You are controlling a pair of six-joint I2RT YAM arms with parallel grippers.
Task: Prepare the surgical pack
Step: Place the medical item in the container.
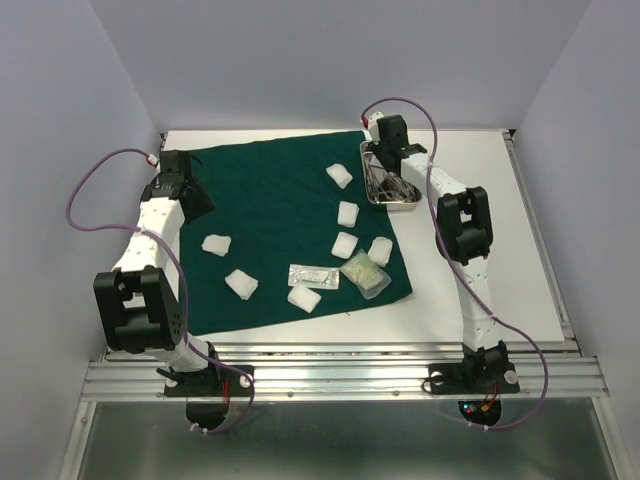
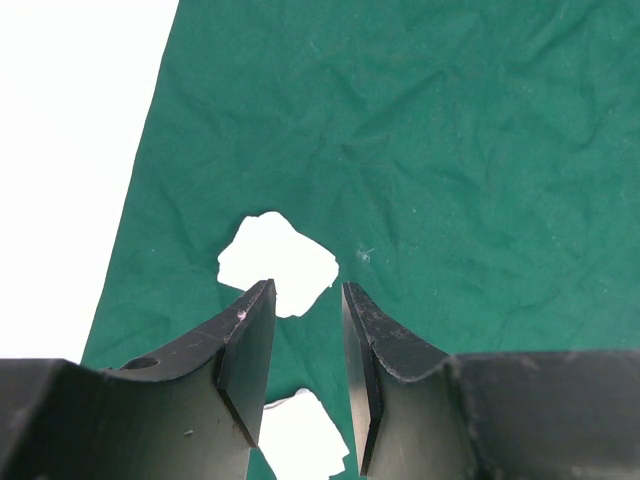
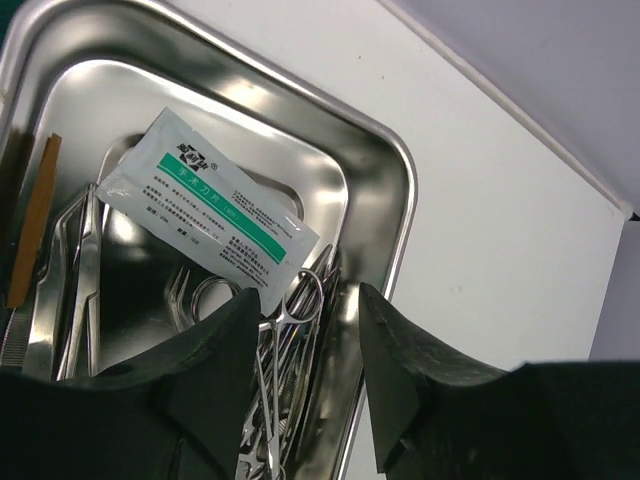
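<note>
The dark green drape (image 1: 270, 200) lies spread on the table. Several white gauze pads (image 1: 347, 213) are scattered on it, along with a flat white packet (image 1: 313, 276) and a greenish packet (image 1: 364, 272). The steel tray (image 1: 397, 205) sits at the drape's far right corner. It holds forceps (image 3: 85, 260), scissors (image 3: 268, 410) and a white packet with a green band (image 3: 205, 205). My right gripper (image 3: 310, 300) hangs open over the tray's right rim (image 3: 400, 170), holding nothing. My left gripper (image 2: 305, 290) is open above the drape's left side (image 2: 450, 150), just short of a gauze pad (image 2: 275, 260).
Bare white table (image 1: 530, 220) extends right of the tray and left of the drape (image 2: 70, 150). A second gauze pad (image 2: 300, 440) lies under the left jaws. An aluminium rail (image 1: 340, 375) runs along the near edge. Grey walls enclose three sides.
</note>
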